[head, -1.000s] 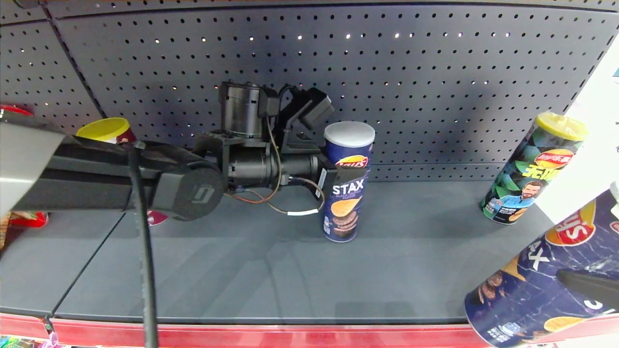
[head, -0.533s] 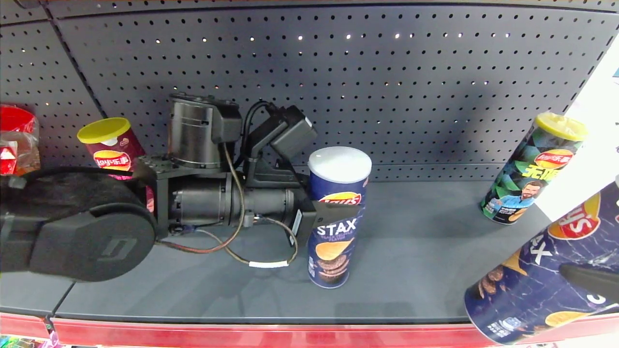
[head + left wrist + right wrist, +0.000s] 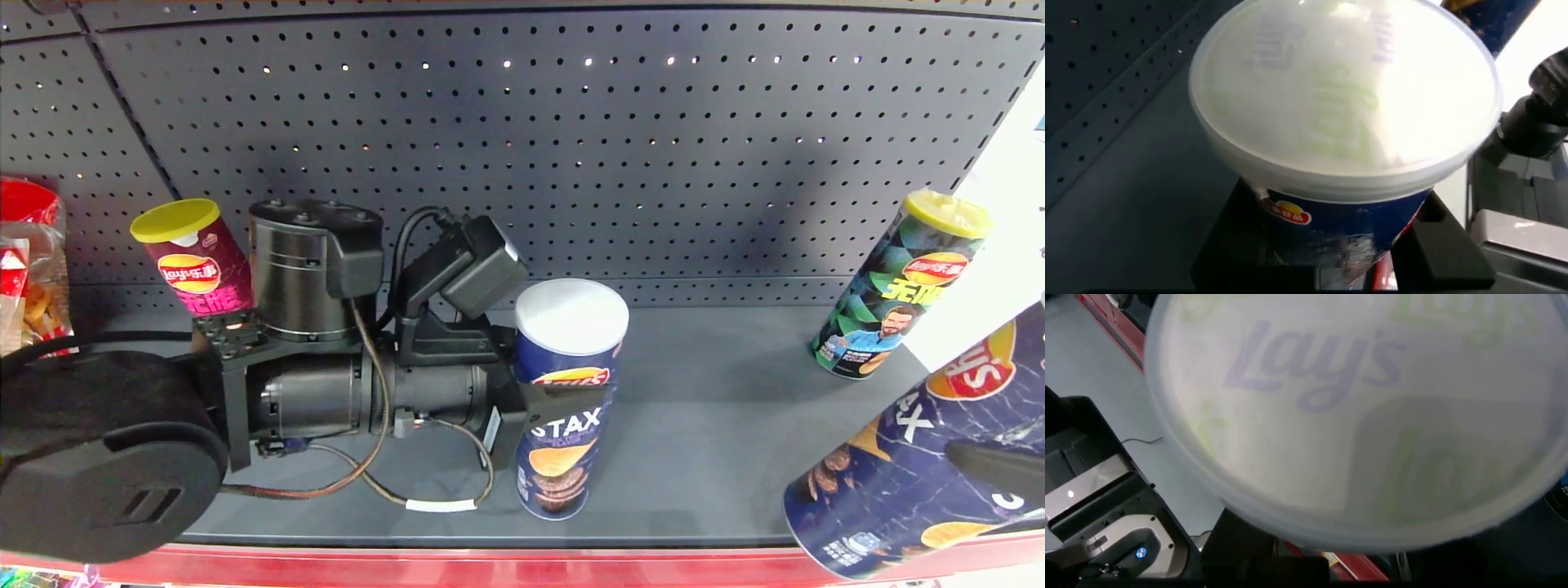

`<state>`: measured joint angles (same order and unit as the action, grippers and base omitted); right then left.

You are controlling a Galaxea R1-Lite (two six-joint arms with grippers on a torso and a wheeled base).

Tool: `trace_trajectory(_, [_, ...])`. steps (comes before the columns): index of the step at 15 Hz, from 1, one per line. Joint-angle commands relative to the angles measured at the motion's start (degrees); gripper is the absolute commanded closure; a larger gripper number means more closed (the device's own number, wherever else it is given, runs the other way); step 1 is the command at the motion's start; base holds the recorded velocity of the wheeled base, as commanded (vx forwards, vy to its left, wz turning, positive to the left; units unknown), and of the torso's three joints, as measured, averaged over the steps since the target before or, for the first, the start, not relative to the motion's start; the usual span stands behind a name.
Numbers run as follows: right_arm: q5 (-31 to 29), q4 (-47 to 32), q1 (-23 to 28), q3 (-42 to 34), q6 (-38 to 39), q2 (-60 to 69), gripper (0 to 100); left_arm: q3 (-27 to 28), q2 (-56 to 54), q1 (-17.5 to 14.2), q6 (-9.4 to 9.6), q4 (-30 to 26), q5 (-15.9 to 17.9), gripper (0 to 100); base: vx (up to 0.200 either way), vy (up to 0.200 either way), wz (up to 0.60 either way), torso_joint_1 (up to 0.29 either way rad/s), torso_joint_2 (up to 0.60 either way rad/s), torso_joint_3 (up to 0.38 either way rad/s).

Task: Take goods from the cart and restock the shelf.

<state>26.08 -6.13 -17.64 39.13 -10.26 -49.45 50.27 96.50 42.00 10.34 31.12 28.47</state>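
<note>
Left pincer (image 3: 559, 400) grips the upright blue chip can (image 3: 571, 327) low over the shelf (image 3: 718, 457) near its front edge, right pincer (image 3: 992, 474) holds a second blue can (image 3: 873, 498) tilted off the lip; judged best to seat the base flat, open slowly, then back straight out.

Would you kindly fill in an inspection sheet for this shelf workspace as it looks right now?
Surface: dark grey shelf board, seamed panels.
Job's things: blue crisp can with white lid upright near the front edge; second blue crisp can tilted at the right.
Clutter: magenta can with yellow lid back left; green patterned can with yellow lid back right; red snack bag far left.
End effectors: left end effector shut on the upright can; right end effector shut on the tilted can.
Cables: thin looped wires with white tag hang under the left wrist.
Surroundings: perforated grey back panel; red front strip.
</note>
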Motion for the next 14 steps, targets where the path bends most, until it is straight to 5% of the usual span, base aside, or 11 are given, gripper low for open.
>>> trace_trajectory(1, [0.0, 0.0, 0.0, 0.0, 0.0, -0.1, 100, -1.8, -1.6, 0.5, -0.05, -0.1, -0.3, 100, 0.000, 0.000, 0.00, 0.000, 0.00, 0.000])
trace_trajectory(13, [-0.1, 0.0, -0.3, 3.8, -0.5, -5.7, 100, -5.6, -3.6, 0.8, 0.03, -0.1, -0.7, 100, 0.000, 0.000, 0.00, 0.000, 0.00, 0.000])
trace_trajectory(14, [-0.1, 0.0, -0.4, 4.4, -0.5, -6.6, 100, -5.6, -3.7, 0.8, 0.03, -0.1, -0.7, 0, 0.000, 0.000, 0.00, 0.000, 0.00, 0.000])
